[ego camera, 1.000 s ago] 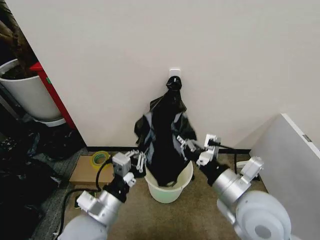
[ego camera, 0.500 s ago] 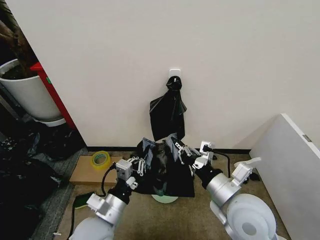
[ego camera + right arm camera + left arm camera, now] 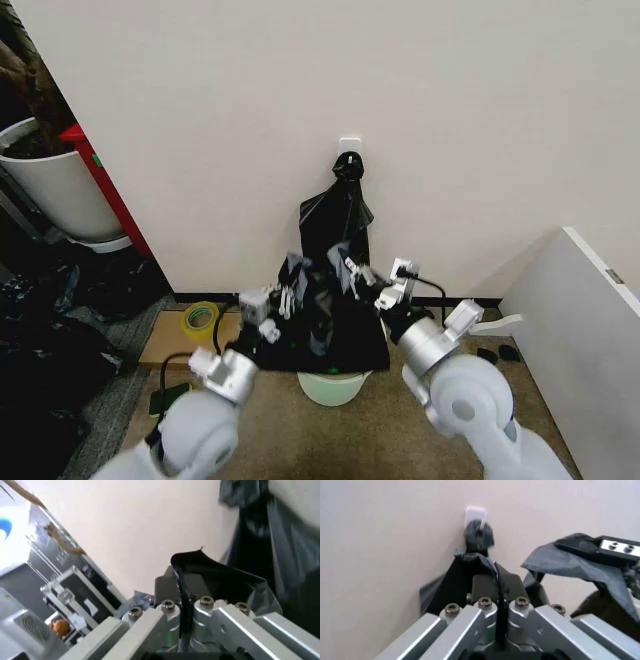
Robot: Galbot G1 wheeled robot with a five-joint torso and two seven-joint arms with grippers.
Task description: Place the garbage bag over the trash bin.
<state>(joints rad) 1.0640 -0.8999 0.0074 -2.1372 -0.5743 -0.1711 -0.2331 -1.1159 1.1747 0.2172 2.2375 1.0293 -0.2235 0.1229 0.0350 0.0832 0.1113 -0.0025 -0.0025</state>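
Observation:
The black garbage bag (image 3: 335, 335) is draped over the trash bin (image 3: 330, 385), whose pale lower part shows below the plastic. My left gripper (image 3: 288, 297) is shut on the bag's left edge. In the left wrist view its fingers (image 3: 485, 588) pinch a thin black fold of the garbage bag (image 3: 496, 578). My right gripper (image 3: 352, 272) is shut on the bag's right edge, raised beside the wall. In the right wrist view the garbage bag (image 3: 210, 573) stands up between the closed fingers (image 3: 167, 588).
A knotted bunch of black bags (image 3: 338, 215) hangs from a wall hook right behind the bin. A cardboard box (image 3: 175, 345) with a yellow tape roll (image 3: 200, 319) lies at left. A white plant pot (image 3: 60, 190) stands far left and a white cabinet (image 3: 590, 320) at right.
The bag hung over the open bin and now covers it. Since half a second ago both grippers have moved a little with the bag's edges, toward the wall.

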